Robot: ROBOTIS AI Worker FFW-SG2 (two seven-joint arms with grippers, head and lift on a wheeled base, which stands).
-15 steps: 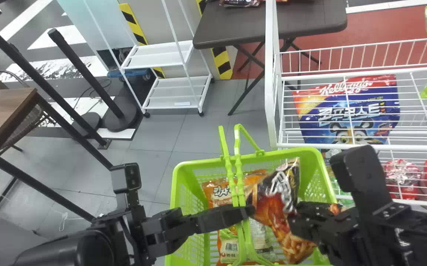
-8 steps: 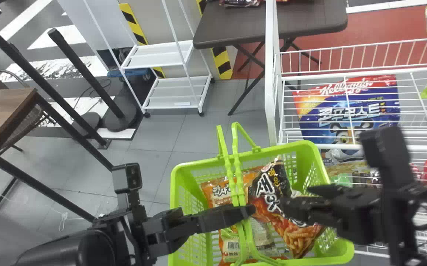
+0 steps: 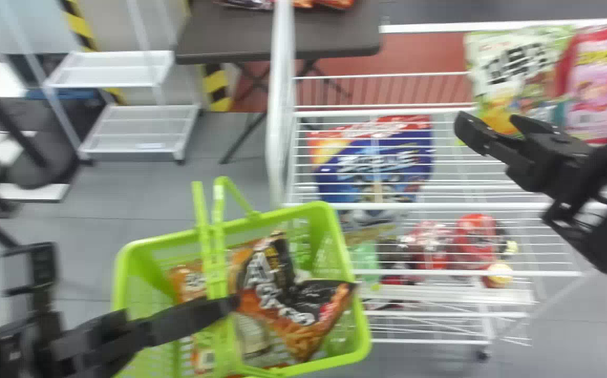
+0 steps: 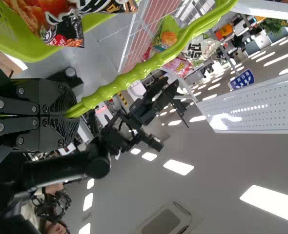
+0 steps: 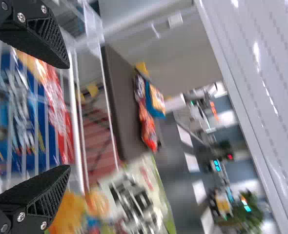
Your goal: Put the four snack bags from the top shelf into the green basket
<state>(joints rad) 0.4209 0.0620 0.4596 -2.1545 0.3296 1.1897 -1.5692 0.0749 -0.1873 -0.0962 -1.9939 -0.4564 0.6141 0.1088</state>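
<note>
- Far left stands a white cart [image 3: 140, 126], behind the basket's side of the work.
- At near left, the left gripper [image 3: 232, 304] reaches over the basket; the left wrist view has it clenched on the green handle [image 4: 149, 66].
- The green basket [image 3: 303, 211] sits just right of that arm, to the near left of the wire rack.
- Inside the basket lie an orange bag [image 3: 183, 281] on the left and, right of the handle, black-and-orange snack packaging [image 3: 266, 294]; whether this is one folded bag or two overlapping I cannot tell. A pale bag back [image 3: 251, 336] shows nearer, partly under it. All of these are well apart from the right gripper.
- Beyond the rack, far side, is a dark table [image 3: 230, 37] with a few packs on it.
- Through the wires of the top shelf [image 3: 413, 206] a blue-and-red bag [image 3: 376, 163] is visible, lower down, with red packages [image 3: 474, 241] nearer and to its right.
- The right gripper [image 3: 489, 128] is over the right part of the shelf, released, its fingers spread with nothing between them.
- Just beside it on the far side stands a green-and-white bag [image 3: 518, 68]; contact cannot be told. A pink bag [image 3: 599, 79] stands right of that one.
</note>
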